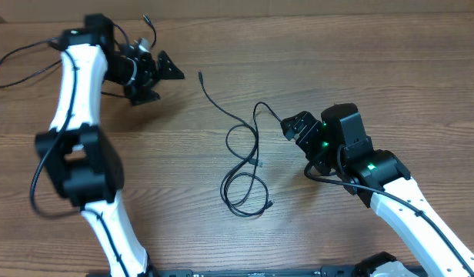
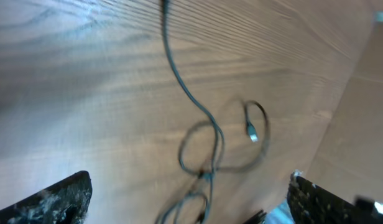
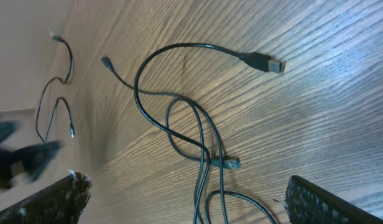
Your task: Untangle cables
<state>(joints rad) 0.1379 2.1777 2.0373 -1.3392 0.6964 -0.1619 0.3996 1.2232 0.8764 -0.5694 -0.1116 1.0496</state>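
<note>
The cables (image 1: 245, 165) are thin black cords lying in crossed loops on the wooden table, with one end trailing up and a little to the left (image 1: 201, 75). In the right wrist view the loops (image 3: 191, 134) cross, with a silvery USB plug (image 3: 270, 64) and a small plug (image 3: 232, 163). My right gripper (image 1: 292, 127) is open and empty beside the cable's right end, with cord strands showing between its fingers (image 3: 191, 208). My left gripper (image 1: 161, 81) is open and empty, off at the far left. Its view shows the cables (image 2: 207, 140) blurred ahead of its fingers (image 2: 188, 208).
The wooden table (image 1: 360, 69) carries everything. Another thin black cord (image 3: 58, 87) with small plug ends lies farther off in the right wrist view. Thicker arm cords (image 1: 18, 58) loop at the far left by the left arm.
</note>
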